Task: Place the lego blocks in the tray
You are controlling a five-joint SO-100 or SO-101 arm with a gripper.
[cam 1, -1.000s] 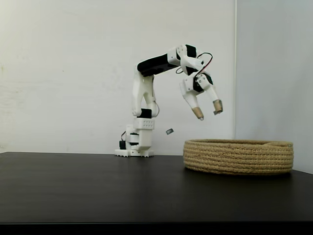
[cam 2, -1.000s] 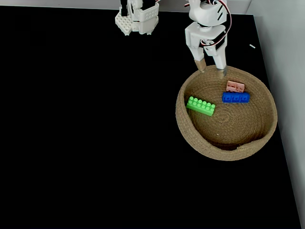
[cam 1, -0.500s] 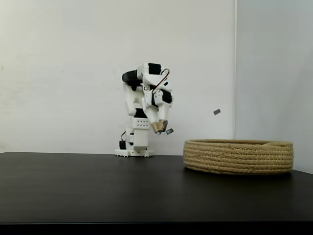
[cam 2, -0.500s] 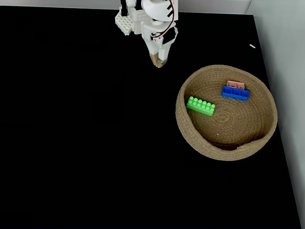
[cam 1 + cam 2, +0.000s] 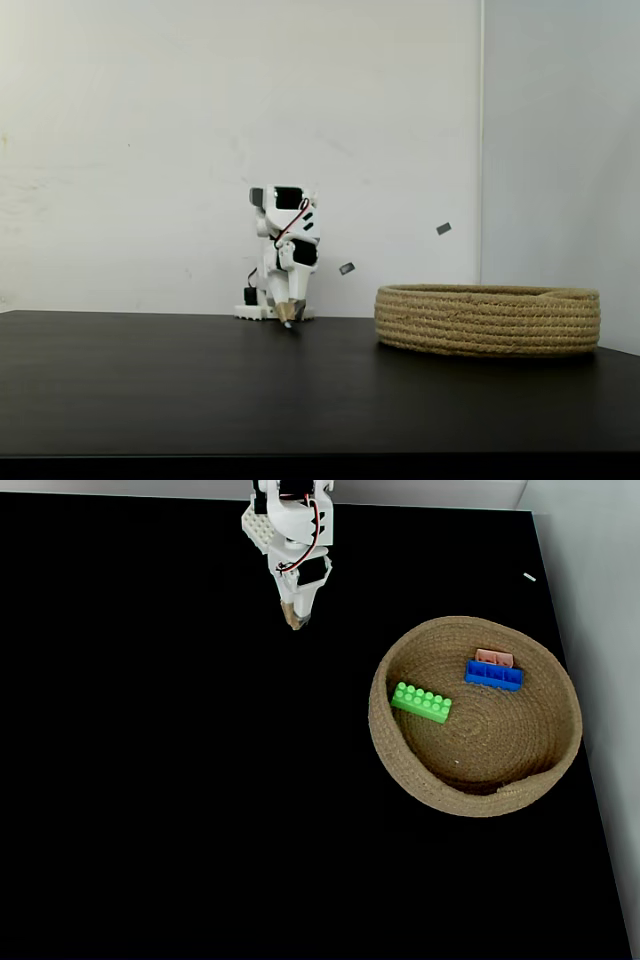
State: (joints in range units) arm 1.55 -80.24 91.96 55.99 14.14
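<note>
The black bench (image 5: 180, 780) stands against a white wall (image 5: 150, 130). At right of the frame the tray (image 5: 560, 750) holds the green brick (image 5: 421, 702), blue brick (image 5: 493, 675) and pink brick (image 5: 494, 658). At upper centre the gripper (image 5: 295, 622) points down, jaws pressed together, empty.

A small white arm (image 5: 282, 255) of moulded plastic, fitted with black motor blocks, carries a thin red cable looped along its side; its gripper (image 5: 294, 621) ends in tan-tipped fingers (image 5: 286, 314), above a white perforated base (image 5: 261, 530).
</note>
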